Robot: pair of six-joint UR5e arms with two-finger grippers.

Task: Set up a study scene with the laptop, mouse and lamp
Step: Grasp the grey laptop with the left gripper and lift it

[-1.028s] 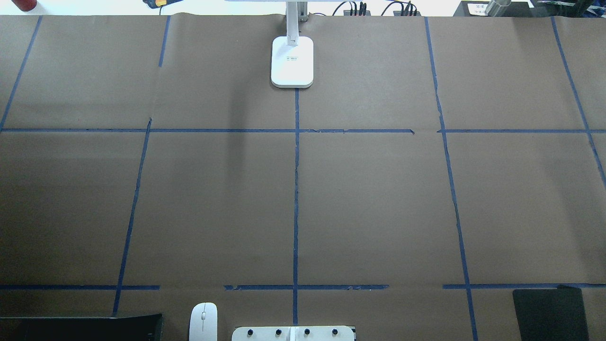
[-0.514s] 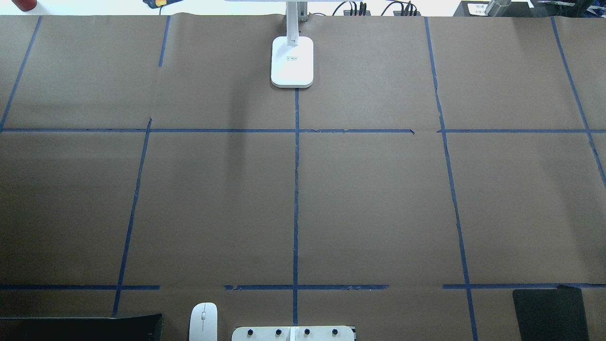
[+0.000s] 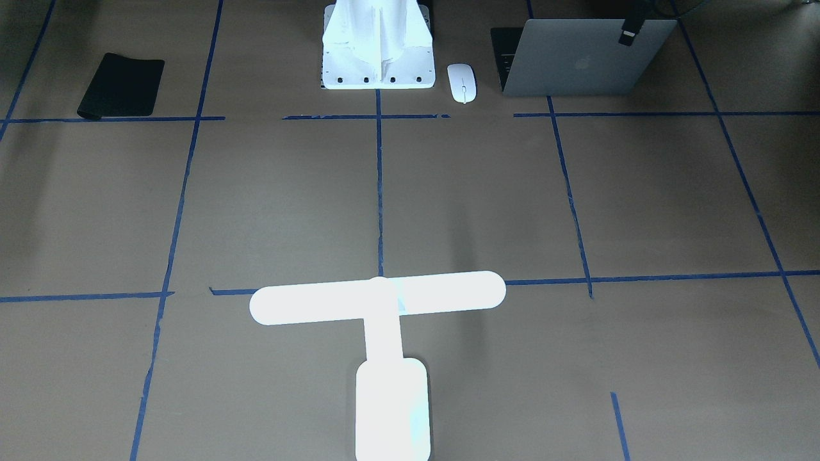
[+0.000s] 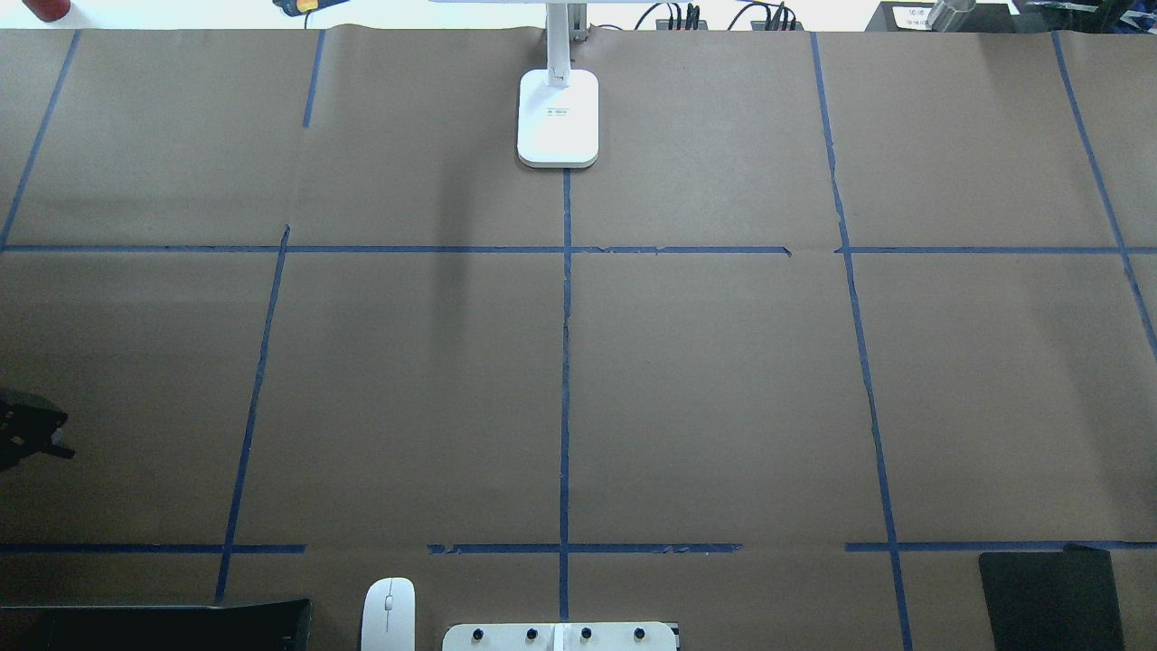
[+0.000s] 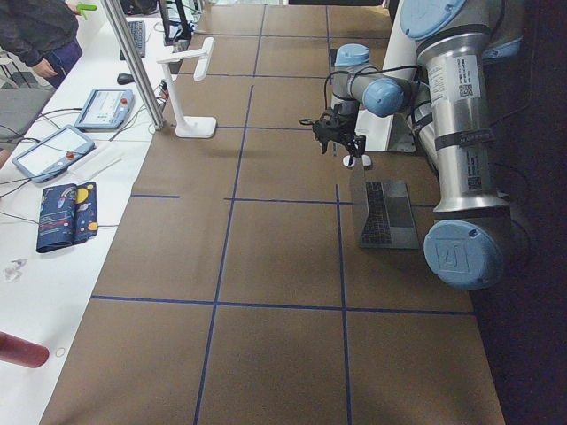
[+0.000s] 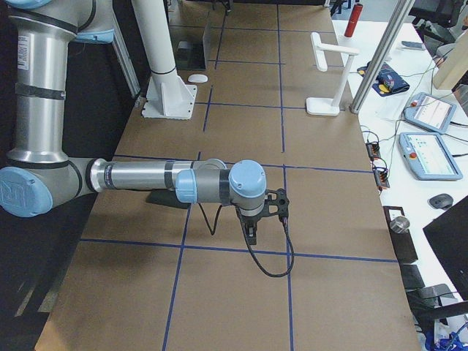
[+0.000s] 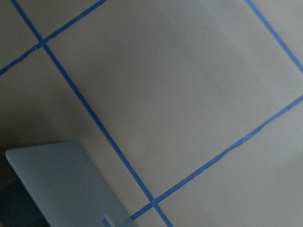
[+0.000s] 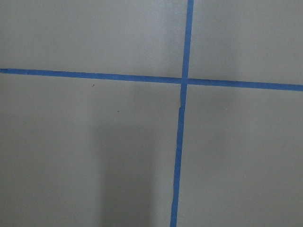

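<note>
The open laptop, lid running 9 to 3 in the overhead view's 7 o'clock corner, lies at 5 o'clock from the left gripper, the nearer one, whose jaws are open, though how wide cannot be told

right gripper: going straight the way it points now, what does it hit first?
The right gripper points down; first contact looks like the bare paper-covered table, near a blue tape cross. Nothing else shows in the way; height unclear.
</note>
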